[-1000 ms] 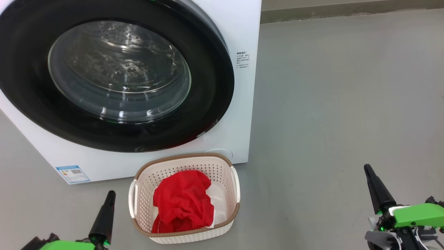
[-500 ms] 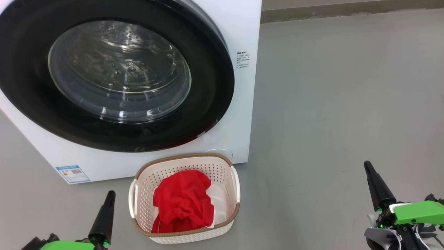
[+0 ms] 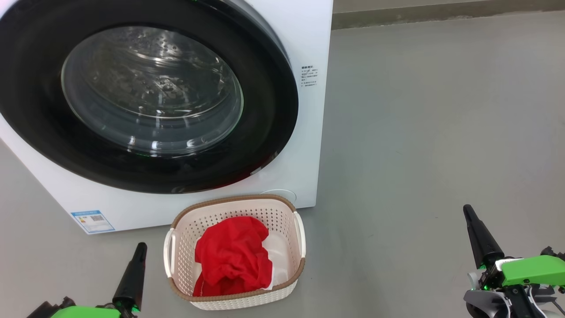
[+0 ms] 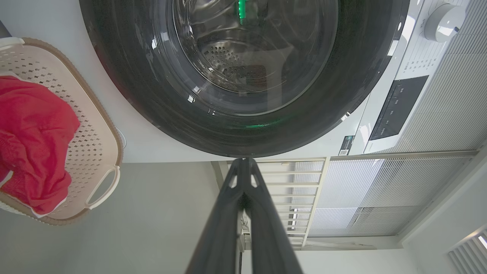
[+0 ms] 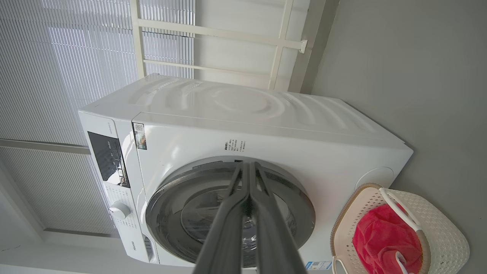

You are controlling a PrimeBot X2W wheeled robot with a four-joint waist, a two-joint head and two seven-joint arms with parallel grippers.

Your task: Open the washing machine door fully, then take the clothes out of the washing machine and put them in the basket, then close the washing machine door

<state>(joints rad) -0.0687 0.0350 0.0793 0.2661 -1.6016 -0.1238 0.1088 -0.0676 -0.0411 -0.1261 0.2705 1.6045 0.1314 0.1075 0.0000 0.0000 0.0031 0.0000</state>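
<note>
Shut tight, the left jaws hold nothing; their two dark fingers (image 4: 228, 213) touch at the tips. They sit just where they were a second ago. Next along, the washing machine door (image 3: 265, 110) is closed flat on the washing machine (image 3: 309, 35). Just in front, on the floor (image 3: 419, 132), stands the basket (image 3: 234, 199), and the clothes (image 3: 231, 256) lie inside it in a red heap. Over on the right, the right jaws are shut and empty too. They have crept up a tiny bit and now stay put. Nothing else has moved, so I think the job is done and the arms are just resting.

From the left wrist I can look through the glass at the steel drum (image 4: 224, 57), and I spot no red in there. From the right wrist I see the whole machine, its top and its knob (image 5: 120, 210). The head camera looks lower, at the door and a blue sticker (image 3: 92, 221).
</note>
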